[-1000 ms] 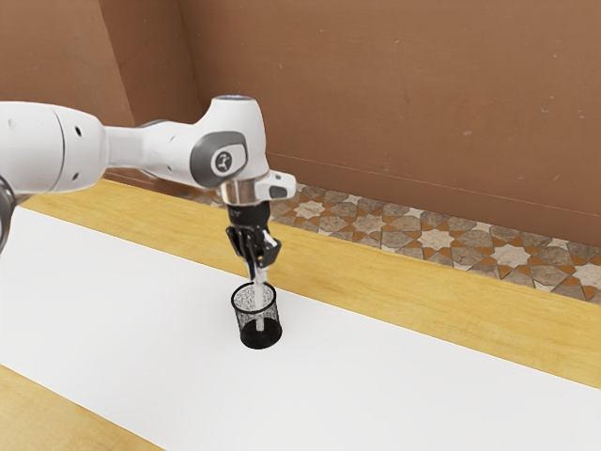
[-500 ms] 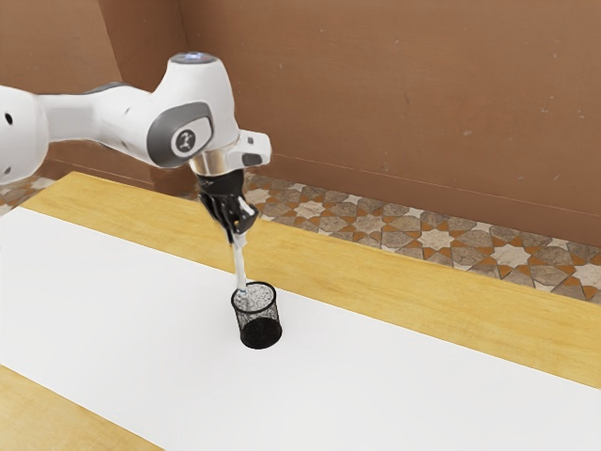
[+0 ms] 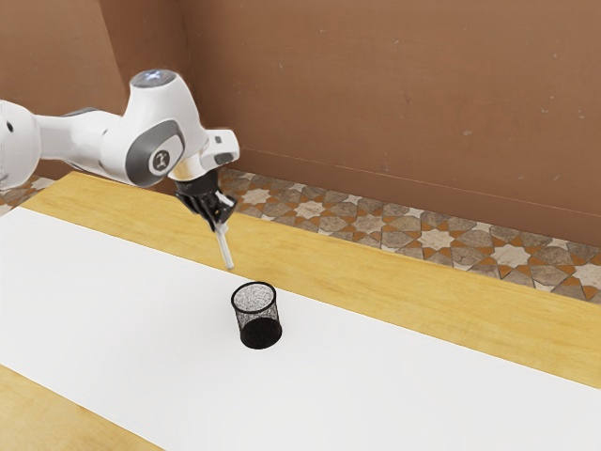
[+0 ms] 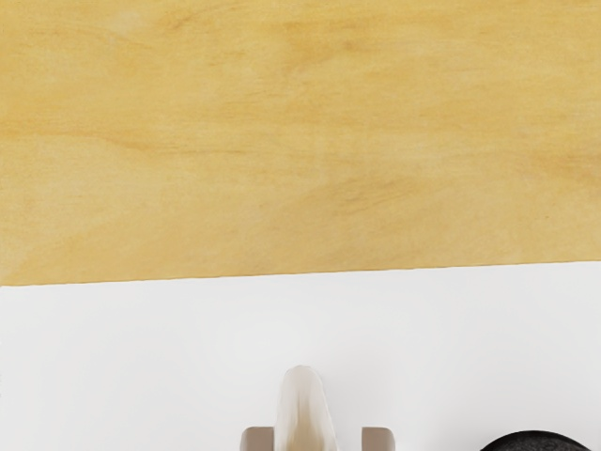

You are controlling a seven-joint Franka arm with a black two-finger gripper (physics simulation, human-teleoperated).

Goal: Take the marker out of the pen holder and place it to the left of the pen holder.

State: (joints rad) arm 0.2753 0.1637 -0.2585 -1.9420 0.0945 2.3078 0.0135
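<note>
One black two-finger gripper (image 3: 218, 214), at the end of one white and grey jointed robot arm (image 3: 155, 141), hangs above the table's far side, tilted so that it points down and toward the exterior view's right. Its fingers are closed on one slim, whitish, stick-shaped marker (image 3: 225, 248), pinched at the upper end. The arm enters from the exterior view's left, runs nearly level, then bends down at the wrist.

Next toward the right, the marker slants downward, its free end raised above the table, out of the holder. Farther right and lower stands one round, black wire-mesh pen holder (image 3: 256, 315), upright on the white strip (image 3: 394, 376) covering the middle of the yellow wooden table (image 3: 376, 277). Marker and holder are apart.

The exterior view also shows a brown wall (image 3: 394, 103) and a floor of patterned star tiles (image 3: 437, 240) behind the table, and the holder's whole body down to its dark base. The wrist view adds a close look at the wood grain, the straight edge where wood meets white, and two small beige-grey blocks (image 4: 377, 439), one on each side of the marker; a curved piece of the holder's black rim appears well off to one side.
</note>
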